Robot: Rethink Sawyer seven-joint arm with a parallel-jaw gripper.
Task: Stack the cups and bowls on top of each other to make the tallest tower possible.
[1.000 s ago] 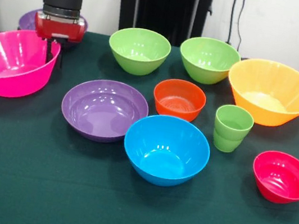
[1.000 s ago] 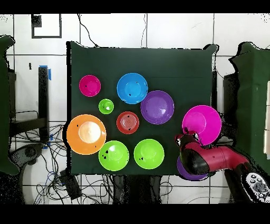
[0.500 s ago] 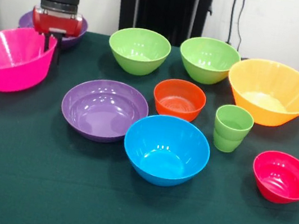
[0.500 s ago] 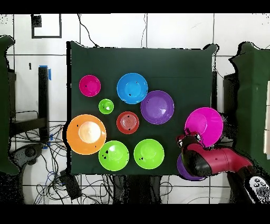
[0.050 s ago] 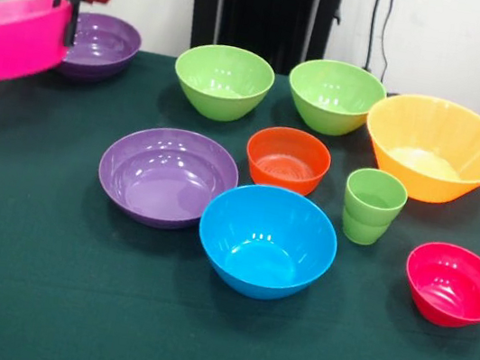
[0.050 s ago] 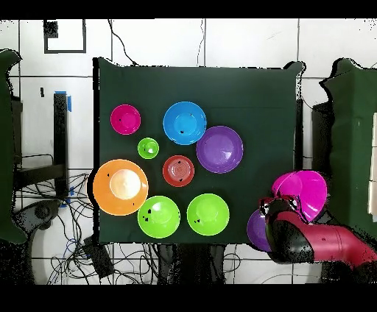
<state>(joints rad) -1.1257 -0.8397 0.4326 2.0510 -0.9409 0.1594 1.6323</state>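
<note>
Gripper [image 5: 67, 17] clamped on rim of hot-pink bowl [image 5: 11, 36], fingers pinching its wall, bowl off the cloth & tilted, hanging past table [image 5: 66, 299] edge at 10 o'clock in front view. Purple bowl [image 5: 100, 45] sits just behind my load. Rest are well apart from me: 2nd purple bowl [image 5: 166, 174] mid-table, blue bowl [image 5: 266, 239] at its 4 o'clock, two green bowls [image 5: 223, 80] at 12, stacked green cups [image 5: 371, 205] at 3, beside yellow-orange bowl [image 5: 435, 147].
</note>
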